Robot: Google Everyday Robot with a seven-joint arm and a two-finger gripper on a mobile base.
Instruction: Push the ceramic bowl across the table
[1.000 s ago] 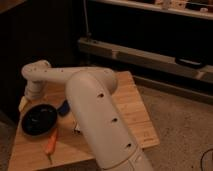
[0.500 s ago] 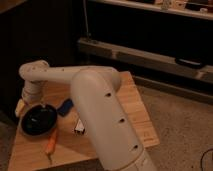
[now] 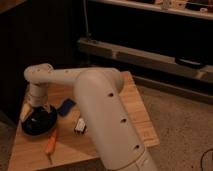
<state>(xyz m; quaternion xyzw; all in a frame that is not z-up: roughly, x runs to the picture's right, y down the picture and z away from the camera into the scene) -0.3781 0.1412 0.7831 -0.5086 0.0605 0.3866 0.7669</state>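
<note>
So the claw point(image 3: 36, 112) is hanging right over the black ceramic bowl point(image 3: 41, 125), at the left side of the wood-plank bench point(image 3: 134, 111). Its fingers point(image 3: 24, 111) are standing spread wide, with one pale tip showing by the bowl's left rim and the other toward the right side, and they aren't pinching anything as far as I'm seeing. Can't tell from this angle whether the tips are actually touching the rim. The bowl itself is sitting close to the bench's left edge, about halfway between front and back.

The robot's fat white arm point(image 3: 107, 120) is hogging the middle of the view. It's reaching in from the lower right, bending at a joint up on the left and dropping straight down to the claw.

A small blue thing point(image 3: 66, 106) is lying flat just right of the bowl, near its rim. A little white-and-dark object point(image 3: 80, 125) is lying beside the arm. An orange stick-shaped thing point(image 3: 51, 144) is lying in front of the bowl, toward the near edge. Speckled floor point(image 3: 180, 125) is showing off to the right
</note>
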